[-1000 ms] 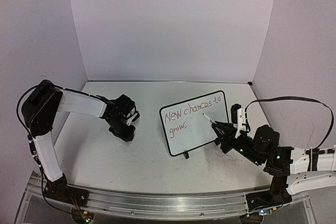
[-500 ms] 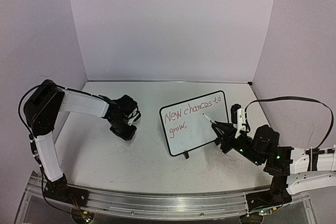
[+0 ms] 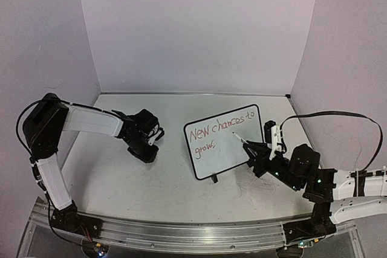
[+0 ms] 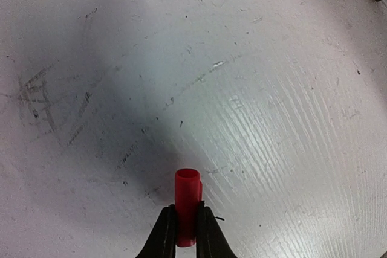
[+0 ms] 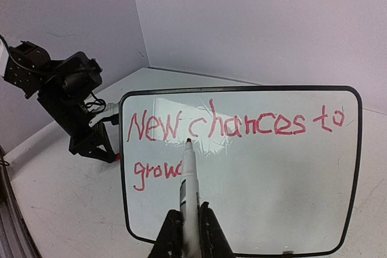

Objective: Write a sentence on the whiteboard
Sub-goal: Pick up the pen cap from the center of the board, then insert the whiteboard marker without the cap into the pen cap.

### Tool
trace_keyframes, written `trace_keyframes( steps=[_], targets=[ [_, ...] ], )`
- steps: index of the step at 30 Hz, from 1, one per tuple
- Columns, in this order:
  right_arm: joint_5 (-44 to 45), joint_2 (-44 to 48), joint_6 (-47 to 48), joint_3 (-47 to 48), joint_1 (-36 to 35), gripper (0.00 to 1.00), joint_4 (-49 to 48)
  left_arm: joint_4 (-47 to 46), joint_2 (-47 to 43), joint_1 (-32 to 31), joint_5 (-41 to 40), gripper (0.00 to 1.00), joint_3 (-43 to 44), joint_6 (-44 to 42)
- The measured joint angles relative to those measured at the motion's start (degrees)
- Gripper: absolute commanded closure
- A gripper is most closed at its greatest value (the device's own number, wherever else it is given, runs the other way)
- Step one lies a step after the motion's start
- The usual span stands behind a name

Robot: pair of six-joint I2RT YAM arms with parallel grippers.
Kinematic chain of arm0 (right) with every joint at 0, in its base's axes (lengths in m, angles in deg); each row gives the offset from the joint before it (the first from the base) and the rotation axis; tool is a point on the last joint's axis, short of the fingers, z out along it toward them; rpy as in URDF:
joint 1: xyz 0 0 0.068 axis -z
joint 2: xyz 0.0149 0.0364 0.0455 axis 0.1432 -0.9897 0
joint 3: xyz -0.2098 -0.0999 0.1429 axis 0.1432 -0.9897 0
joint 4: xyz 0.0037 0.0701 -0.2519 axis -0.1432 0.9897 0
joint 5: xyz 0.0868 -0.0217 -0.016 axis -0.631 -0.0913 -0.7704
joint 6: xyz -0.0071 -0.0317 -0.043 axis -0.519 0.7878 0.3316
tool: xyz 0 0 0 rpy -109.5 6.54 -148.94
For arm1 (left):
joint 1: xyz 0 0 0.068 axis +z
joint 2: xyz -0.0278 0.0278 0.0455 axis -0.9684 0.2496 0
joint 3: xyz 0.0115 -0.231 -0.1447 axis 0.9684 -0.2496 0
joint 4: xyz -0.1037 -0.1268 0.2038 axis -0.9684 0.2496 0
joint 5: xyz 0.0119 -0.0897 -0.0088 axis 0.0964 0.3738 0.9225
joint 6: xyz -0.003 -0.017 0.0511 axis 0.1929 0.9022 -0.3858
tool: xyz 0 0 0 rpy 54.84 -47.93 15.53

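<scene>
Right tool [image 5: 188, 212] clamps a marker [image 5: 189, 173] tip-first at the whiteboard [image 5: 272, 185]; left tool [image 4: 187, 211], well apart, clamps a red cap [image 4: 188, 185].

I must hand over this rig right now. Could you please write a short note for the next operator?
Left gripper: shut on the red cap, over the table, on the left side of the whiteboard.
Right gripper: shut on the marker, tip at the board just above "grow"; contact cannot be told.
Done: "New chances to grow" written in red.
Left: check the hidden line end, finish it if needed, then probably recap the marker.
</scene>
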State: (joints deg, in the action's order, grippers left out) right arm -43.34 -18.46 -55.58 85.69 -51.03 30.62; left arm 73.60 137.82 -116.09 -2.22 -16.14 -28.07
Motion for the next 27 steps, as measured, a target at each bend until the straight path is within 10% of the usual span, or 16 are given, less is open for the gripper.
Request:
trace_keyframes(
  steps=[20,27],
  targets=[
    [-0.30,-4.65,0.13,0.17,0.00,1.00,-0.28,2.89,-32.30,-0.62,6.07,1.00,-4.34,-3.70],
    [-13.78,-13.19,1.29,8.44,0.23,1.00,3.77,2.81,-38.24,-3.18,10.08,1.00,-4.59,-9.61]
  ],
)
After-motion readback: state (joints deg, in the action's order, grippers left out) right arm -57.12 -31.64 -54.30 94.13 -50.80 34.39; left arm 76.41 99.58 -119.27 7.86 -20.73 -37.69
